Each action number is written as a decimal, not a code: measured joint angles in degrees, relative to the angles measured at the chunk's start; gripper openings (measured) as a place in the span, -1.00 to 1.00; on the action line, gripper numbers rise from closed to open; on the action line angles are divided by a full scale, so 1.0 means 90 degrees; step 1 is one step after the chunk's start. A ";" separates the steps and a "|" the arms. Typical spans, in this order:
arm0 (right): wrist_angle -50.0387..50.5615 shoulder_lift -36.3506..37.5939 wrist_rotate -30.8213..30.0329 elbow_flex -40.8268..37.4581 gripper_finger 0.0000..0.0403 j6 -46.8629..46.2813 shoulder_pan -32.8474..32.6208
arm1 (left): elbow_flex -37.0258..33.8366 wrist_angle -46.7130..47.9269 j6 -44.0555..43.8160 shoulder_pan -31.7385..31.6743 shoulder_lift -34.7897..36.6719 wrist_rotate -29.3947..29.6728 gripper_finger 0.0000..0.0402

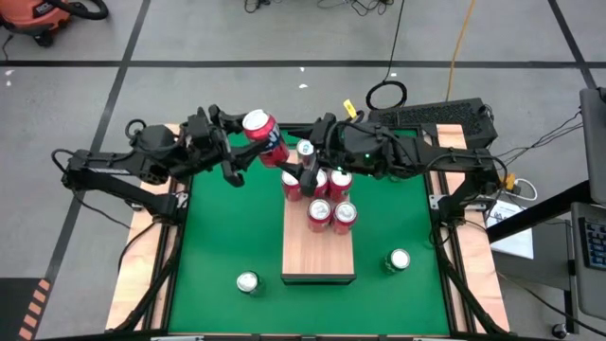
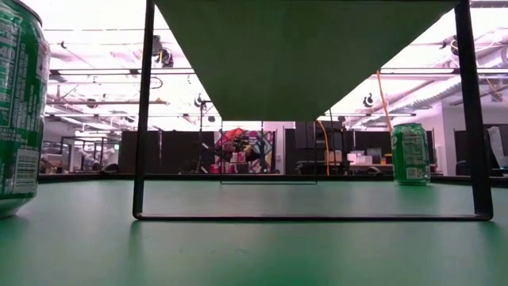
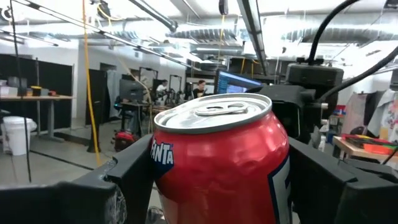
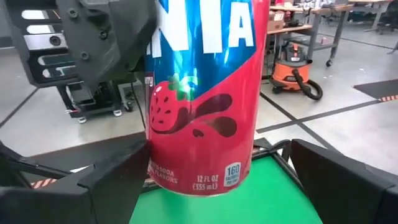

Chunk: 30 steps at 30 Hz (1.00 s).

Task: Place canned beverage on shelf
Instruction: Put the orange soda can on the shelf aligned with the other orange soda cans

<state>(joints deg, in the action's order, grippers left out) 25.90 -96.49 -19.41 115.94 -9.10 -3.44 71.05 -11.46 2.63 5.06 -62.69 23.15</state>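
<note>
Green felt table [image 1: 218,237] in an open lab, pale wooden block shelf [image 1: 318,258] lying lengthwise at centre.
Left gripper [image 1: 248,152] clamps a red strawberry Fanta can [image 1: 264,135], lifted clear of the table near the shelf's far end. Right gripper [image 1: 305,172] stands wide, empty, over the red cans [image 1: 327,199] clustered on the shelf's far half. Two green cans [image 1: 248,282] sit on the felt, one either side of the shelf's near end.

grey floor [image 1: 237,38] with dark lines, orange vacuum [image 4: 297,79], ceiling lights [image 2: 95,36]
</note>
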 joint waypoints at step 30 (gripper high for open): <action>-0.0362 -0.0465 0.0514 -0.0005 0.87 0.0286 0.0289 | 0.0010 -0.0332 -0.0084 0.0232 -0.0385 0.0704 0.39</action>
<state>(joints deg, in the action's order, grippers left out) 22.64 -100.67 -14.78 115.90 -6.52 -0.84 71.13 -14.44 1.87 7.15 -66.16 29.49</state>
